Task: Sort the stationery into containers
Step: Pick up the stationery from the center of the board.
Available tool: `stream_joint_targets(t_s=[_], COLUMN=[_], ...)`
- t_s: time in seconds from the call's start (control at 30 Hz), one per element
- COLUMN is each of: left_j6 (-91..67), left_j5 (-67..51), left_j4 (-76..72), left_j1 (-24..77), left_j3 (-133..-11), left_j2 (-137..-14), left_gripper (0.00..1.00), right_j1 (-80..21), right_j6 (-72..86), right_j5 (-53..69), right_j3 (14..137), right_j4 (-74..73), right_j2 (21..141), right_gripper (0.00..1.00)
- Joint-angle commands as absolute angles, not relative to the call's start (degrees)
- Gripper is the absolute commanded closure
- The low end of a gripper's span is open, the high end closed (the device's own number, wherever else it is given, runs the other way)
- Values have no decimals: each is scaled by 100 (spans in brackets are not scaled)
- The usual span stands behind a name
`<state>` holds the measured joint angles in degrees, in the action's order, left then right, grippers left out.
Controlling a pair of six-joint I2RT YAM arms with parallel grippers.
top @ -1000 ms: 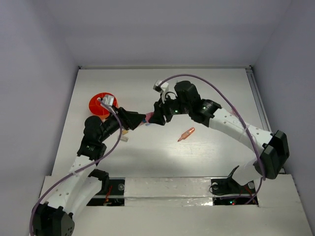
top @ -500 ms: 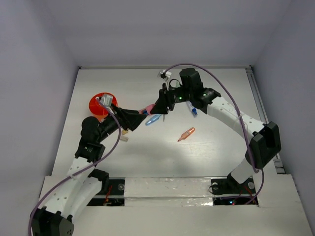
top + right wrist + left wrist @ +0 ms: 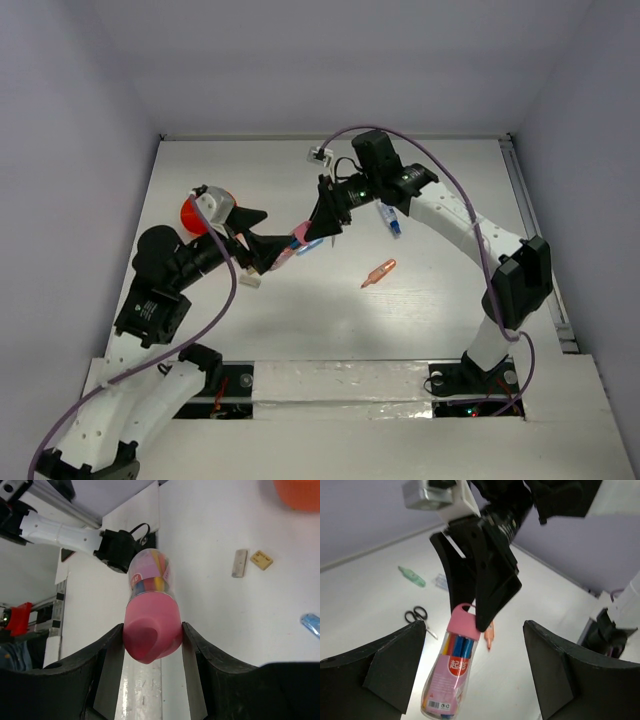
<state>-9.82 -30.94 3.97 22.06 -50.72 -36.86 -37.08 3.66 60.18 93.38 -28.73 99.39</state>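
Right wrist – R gripper (image 3: 152, 647) clamps pink tube (image 3: 149, 582) at cap; L gripper (image 3: 475, 665) spread wide – not touching.

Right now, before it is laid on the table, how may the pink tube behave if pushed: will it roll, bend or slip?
Probably rolls: the pink tube has a round, smooth body. Likely stiff: the jaws of the right gripper hold only its cap, yet it looks straight. The pens inside may shift.
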Motion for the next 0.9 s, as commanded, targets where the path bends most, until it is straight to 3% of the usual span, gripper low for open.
stream_joint_targets(t_s=[0.0,0.47,0.87], left_j6=[-378,-88,-9], left_j5=[-3076,-1811,-1310], left_j4=[1001,1292,1520], left_j1=[2539,3902,4254], left_j3=[-5018,-5221,-5537], left_j2=[-3753,-5062,-5580], left_gripper=[24,27,68], right_j1=[-3656,-3656,-3656], right_j6=[176,-501,-650], right_j5=[6495,7005,6444], right_j3=[9571,9932,10431], right_j4=[-3164,-3991,-4464], right_j2=[9861,10125,10397], right_gripper=[79,80,81])
